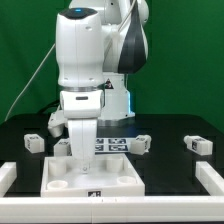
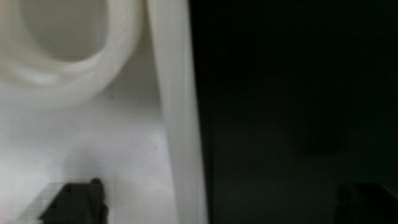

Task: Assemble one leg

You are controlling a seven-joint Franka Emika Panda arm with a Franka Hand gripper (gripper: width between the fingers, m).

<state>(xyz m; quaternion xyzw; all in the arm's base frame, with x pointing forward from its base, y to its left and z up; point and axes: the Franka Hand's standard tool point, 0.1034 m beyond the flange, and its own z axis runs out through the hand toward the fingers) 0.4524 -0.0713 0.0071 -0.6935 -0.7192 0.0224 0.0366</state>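
Several small white legs with tags lie on the black table: one (image 1: pixel 35 140) at the exterior view's left, one (image 1: pixel 62 147) just left of my hand, one (image 1: pixel 140 143) right of centre, one (image 1: pixel 198 144) at the far right. My gripper (image 1: pixel 84 153) hangs low over the back left part of the white square tabletop (image 1: pixel 110 178). In the wrist view the gripper (image 2: pixel 219 208) is open and empty. Its dark fingertips (image 2: pixel 75 205) stand wide apart on either side of the tabletop's edge (image 2: pixel 173 110), close to a round socket (image 2: pixel 63 50). No leg shows there.
The marker board (image 1: pixel 112 143) lies behind the tabletop. White border rails run along the exterior view's left (image 1: pixel 6 176), right (image 1: pixel 210 178) and front (image 1: pixel 120 202). A green wall stands behind the arm.
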